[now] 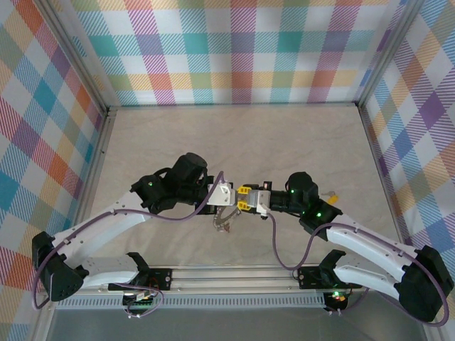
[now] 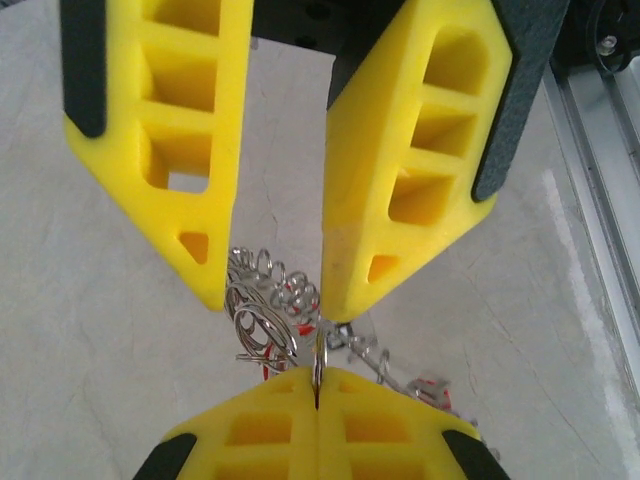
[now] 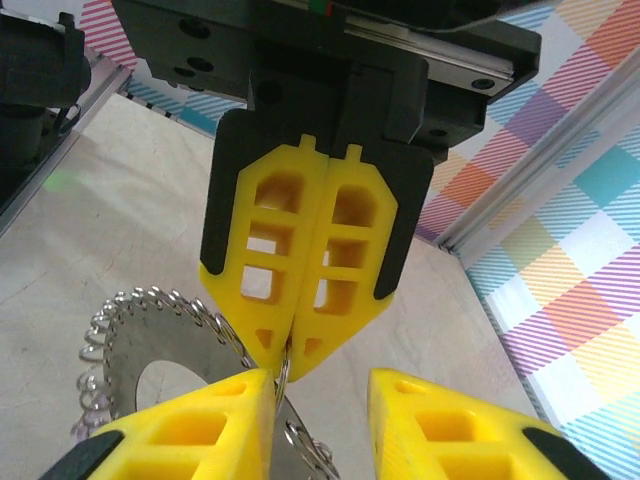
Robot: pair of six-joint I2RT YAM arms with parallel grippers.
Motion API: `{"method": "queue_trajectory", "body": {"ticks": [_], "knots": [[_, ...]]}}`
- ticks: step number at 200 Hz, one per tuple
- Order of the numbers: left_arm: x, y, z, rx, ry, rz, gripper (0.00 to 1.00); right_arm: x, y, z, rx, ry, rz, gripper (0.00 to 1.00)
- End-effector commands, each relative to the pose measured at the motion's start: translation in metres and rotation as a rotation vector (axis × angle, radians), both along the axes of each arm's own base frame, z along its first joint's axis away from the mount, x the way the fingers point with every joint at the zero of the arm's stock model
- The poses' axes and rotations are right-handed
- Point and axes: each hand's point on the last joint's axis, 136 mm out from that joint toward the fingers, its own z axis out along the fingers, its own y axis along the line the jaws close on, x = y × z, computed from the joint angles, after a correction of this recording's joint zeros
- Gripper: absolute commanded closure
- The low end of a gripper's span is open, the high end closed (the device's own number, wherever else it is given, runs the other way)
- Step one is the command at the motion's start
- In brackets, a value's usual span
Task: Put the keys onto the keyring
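The coiled silvery keyring (image 2: 252,300) hangs pinched in mid-air, red-headed keys (image 2: 430,388) bunched against it.

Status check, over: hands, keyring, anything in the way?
Left hand shut on keyring. Right hand open, fingers either side of it. No obstruction seen.

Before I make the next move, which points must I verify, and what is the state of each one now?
1. Left gripper shut on the keyring: ok.
2. Right gripper open, ready to close: ok.
3. Keyring's coil lies between the right gripper's fingertips: ok.
4. Red-headed key threaded on the keyring: cannot tell, too blurred.
5. Keyring hanging clear of the table: cannot tell.
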Motion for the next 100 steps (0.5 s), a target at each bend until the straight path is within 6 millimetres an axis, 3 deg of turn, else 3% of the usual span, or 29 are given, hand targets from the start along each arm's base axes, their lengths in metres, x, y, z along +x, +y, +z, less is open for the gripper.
{"method": "queue_trajectory", "body": {"ticks": [1,100], "knots": [[0.001,-0.008,0.021,-0.035,-0.036,-0.013,1.00,-0.004,0.000,0.005,0.020,0.039,0.007,0.72],[0.000,-0.015,0.026,-0.058,-0.023,-0.031,1.00,-0.006,-0.001,-0.010,-0.004,0.123,0.006,0.72]]}}
